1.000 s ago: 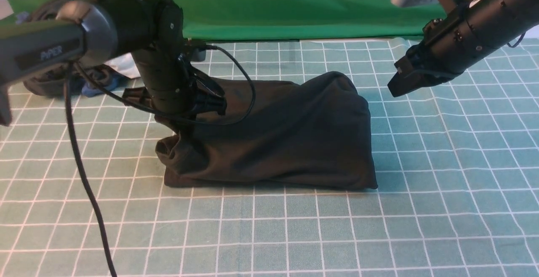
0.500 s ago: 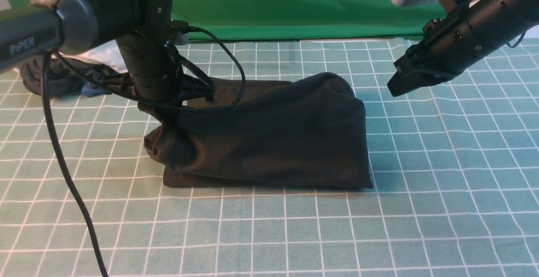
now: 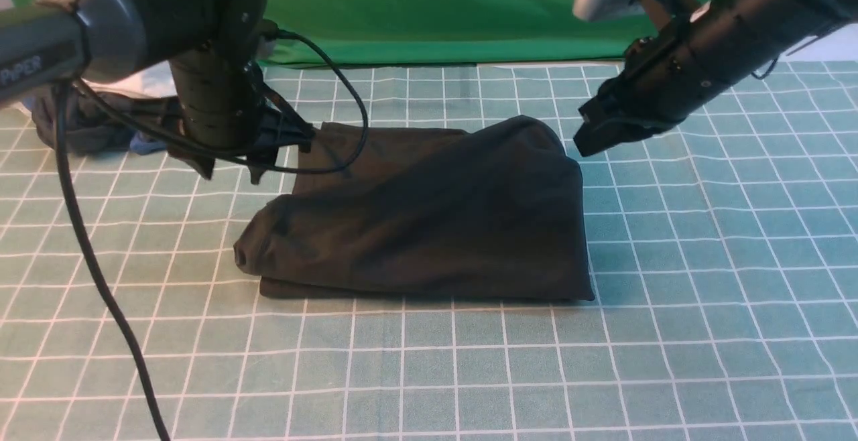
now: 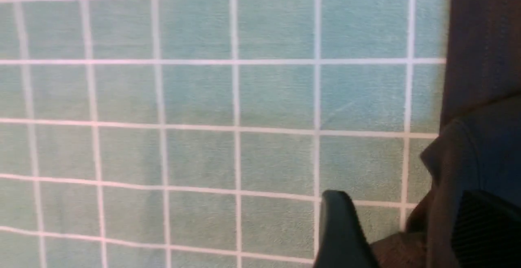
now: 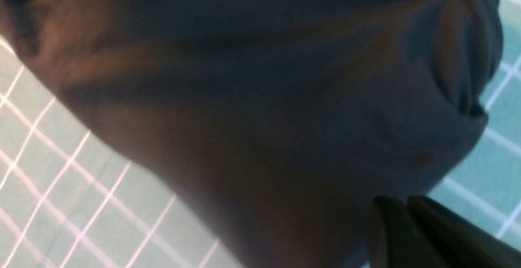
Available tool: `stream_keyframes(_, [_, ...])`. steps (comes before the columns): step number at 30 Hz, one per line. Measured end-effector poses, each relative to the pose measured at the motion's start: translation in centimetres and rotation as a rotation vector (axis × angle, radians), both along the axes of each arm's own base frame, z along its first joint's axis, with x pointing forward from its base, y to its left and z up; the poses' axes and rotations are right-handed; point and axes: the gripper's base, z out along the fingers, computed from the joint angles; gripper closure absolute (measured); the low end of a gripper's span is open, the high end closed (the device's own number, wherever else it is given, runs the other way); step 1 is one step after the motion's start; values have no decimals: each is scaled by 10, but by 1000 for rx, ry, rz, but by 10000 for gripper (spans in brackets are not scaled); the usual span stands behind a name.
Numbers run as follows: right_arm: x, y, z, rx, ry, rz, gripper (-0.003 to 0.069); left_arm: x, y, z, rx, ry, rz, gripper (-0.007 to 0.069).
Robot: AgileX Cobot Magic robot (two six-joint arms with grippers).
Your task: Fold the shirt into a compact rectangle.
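Observation:
The dark brown-black shirt (image 3: 429,226) lies folded in a thick mound on the green grid cloth, its left end bulging and its back right corner peaked. My left gripper (image 3: 231,173) hangs open just above and behind the shirt's left end, holding nothing. In the left wrist view its fingers (image 4: 338,227) stand wide apart, with the shirt (image 4: 480,56) along one side. My right gripper (image 3: 583,147) is nearly shut and empty, hovering close to the shirt's peaked right corner. The right wrist view is mostly filled by the shirt (image 5: 260,97), with the right gripper (image 5: 401,213) at its edge.
A dark grey garment (image 3: 94,126) with a bit of blue cloth (image 3: 147,143) lies bunched at the back left behind my left arm. A black cable (image 3: 100,280) hangs from that arm down over the front left. A green backdrop (image 3: 429,12) closes the far side.
My left gripper opened and let go of the shirt's left end, which still bulges, and the arm rose up and left. My right arm moved left, nearer the shirt's right corner.

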Motion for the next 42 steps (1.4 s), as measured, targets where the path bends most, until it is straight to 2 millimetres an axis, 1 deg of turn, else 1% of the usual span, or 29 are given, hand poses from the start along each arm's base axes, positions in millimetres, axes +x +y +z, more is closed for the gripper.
stream_keyframes(1, [4, 1, 1, 6, -10, -11, 611, -2, 0, 6, -14, -11, -1, 297])
stream_keyframes(2, [10, 3, -1, 10, -14, -20, 610, -5, -1, 11, -30, -18, -11, 326])
stream_keyframes(4, [20, 6, -7, 13, -7, -32, 611, -11, -4, 22, -79, -26, -32, 407])
stream_keyframes(5, [24, 7, -11, 14, -5, -35, 611, -15, -6, 25, -109, -23, -48, 463])
stream_keyframes(7, [33, 11, -19, 13, 1, -35, 611, -23, -10, 25, -165, 2, -77, 554])
stream_keyframes(8, [37, 12, -26, 10, 12, -34, 611, -27, -13, 20, -196, 25, -89, 582])
stream_keyframes(9, [42, 16, -34, 8, 21, -33, 611, -31, -15, 11, -228, 54, -94, 601])
stream_keyframes(10, [43, 17, -34, 9, 21, -33, 611, -32, -15, 9, -227, 57, -97, 603])
stream_keyframes(11, [49, 20, -46, 4, 41, -34, 611, -38, -17, -6, -259, 89, -92, 614])
stream_keyframes(13, [56, 23, -62, -1, 59, -38, 611, -47, -16, -32, -271, 111, -78, 621])
stream_keyframes(15, [63, 26, -76, -4, 69, -54, 611, -55, -13, -52, -266, 126, -60, 622])
stream_keyframes(16, [66, 26, -81, -4, 69, -62, 611, -57, -12, -56, -264, 124, -49, 622])
stream_keyframes(18, [73, 27, -98, -5, 72, -95, 608, -63, -9, -69, -248, 118, -25, 622])
stream_keyframes(21, [77, 28, -110, 1, 82, -128, 604, -68, -6, -79, -229, 126, -5, 622])
stream_keyframes(24, [77, 28, -109, 6, 87, -131, 601, -69, -5, -82, -220, 122, -7, 622])
stream_keyframes(28, [75, 27, -101, -1, 92, -95, 601, -67, -5, -79, -223, 87, -15, 622])
stream_keyframes(29, [73, 25, -92, -8, 93, -74, 600, -67, -5, -74, -229, 66, -18, 621])
stream_keyframes(30, [73, 25, -88, -8, 88, -71, 600, -67, -5, -74, -229, 64, -18, 620])
stream_keyframes(31, [71, 25, -74, 1, 64, -66, 601, -67, -5, -67, -235, 41, -21, 620])
stream_keyframes(32, [71, 25, -71, 3, 57, -66, 602, -67, -5, -66, -235, 39, -21, 620])
stream_keyframes(34, [71, 25, -52, 18, 12, -66, 611, -65, -5, -53, -248, -2, -24, 619])
stream_keyframes(35, [70, 25, -51, 19, 10, -66, 612, -65, -6, -52, -250, -5, -24, 619])
stream_keyframes(36, [71, 25, -45, 24, -6, -68, 614, -64, -6, -45, -263, -27, -22, 617])
stream_keyframes(38, [71, 25, -45, 25, -7, -68, 615, -63, -8, -40, -282, -42, -15, 618])
stream_keyframes(41, [71, 25, -51, 19, 16, -62, 616, -62, -9, -35, -301, -50, -5, 618])
stream_keyframes(42, [72, 26, -57, 14, 32, -57, 616, -62, -10, -34, -314, -52, 1, 618])
